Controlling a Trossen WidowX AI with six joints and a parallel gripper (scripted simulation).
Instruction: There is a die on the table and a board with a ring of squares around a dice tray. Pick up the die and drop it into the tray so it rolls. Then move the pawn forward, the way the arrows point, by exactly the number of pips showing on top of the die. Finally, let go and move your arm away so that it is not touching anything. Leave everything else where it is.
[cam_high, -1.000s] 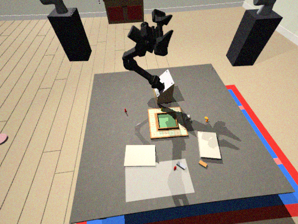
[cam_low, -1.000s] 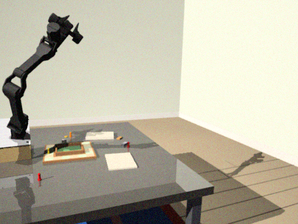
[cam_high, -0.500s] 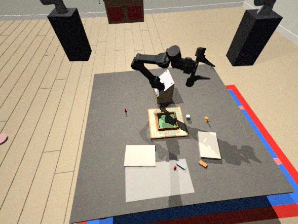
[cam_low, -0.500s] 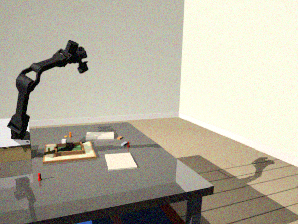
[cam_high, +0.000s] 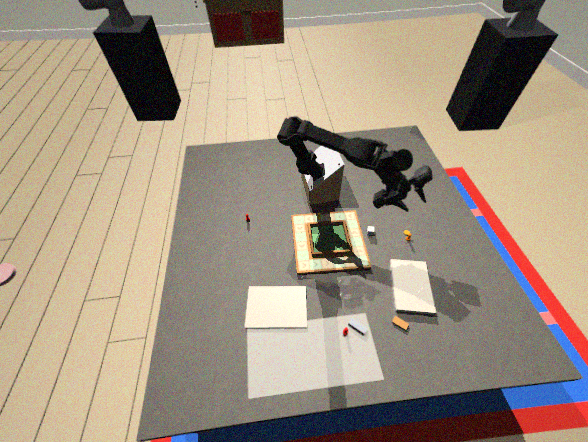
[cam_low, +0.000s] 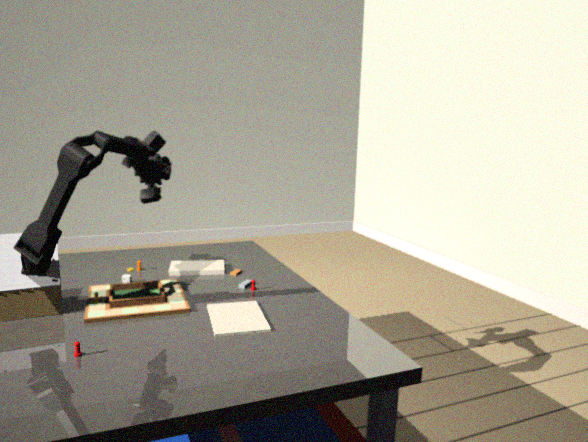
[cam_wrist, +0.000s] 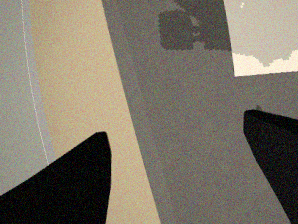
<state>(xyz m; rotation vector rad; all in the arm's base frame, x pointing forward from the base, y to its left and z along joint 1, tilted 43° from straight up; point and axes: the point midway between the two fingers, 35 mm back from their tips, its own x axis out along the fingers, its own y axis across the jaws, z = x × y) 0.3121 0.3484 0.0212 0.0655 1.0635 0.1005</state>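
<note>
1. Claw (cam_high: 415, 204) (cam_low: 151, 196) (cam_wrist: 177, 132) parted, nothing in its grasp, raised above the tabletop (cam_high: 215, 250) (cam_low: 300, 345); I judge this the approach to the die.
2. The die (cam_high: 371, 230) (cam_low: 127, 278) sits just beside the board (cam_high: 302, 250) (cam_low: 137, 316), outside the ring. My wrist view doesn't show it, so descending without lining up could miss it or knock it against the board's edge.
3. The orange piece (cam_high: 409, 237) (cam_low: 139, 265) stands beyond the die from the board; a wide finger sweep might topple it.
4. Shadow crosses the board and its tray (cam_high: 311, 245) (cam_low: 137, 302). I can't make out the pawn surely, so I could miscount squares.
5. Releasing too high could bounce the die out over the tray's wall; too low, it may not roll.
6. One red piece (cam_high: 247, 218) (cam_low: 77, 349) stands well apart from the board, opposite the die's side; I'd leave it alone.
</note>
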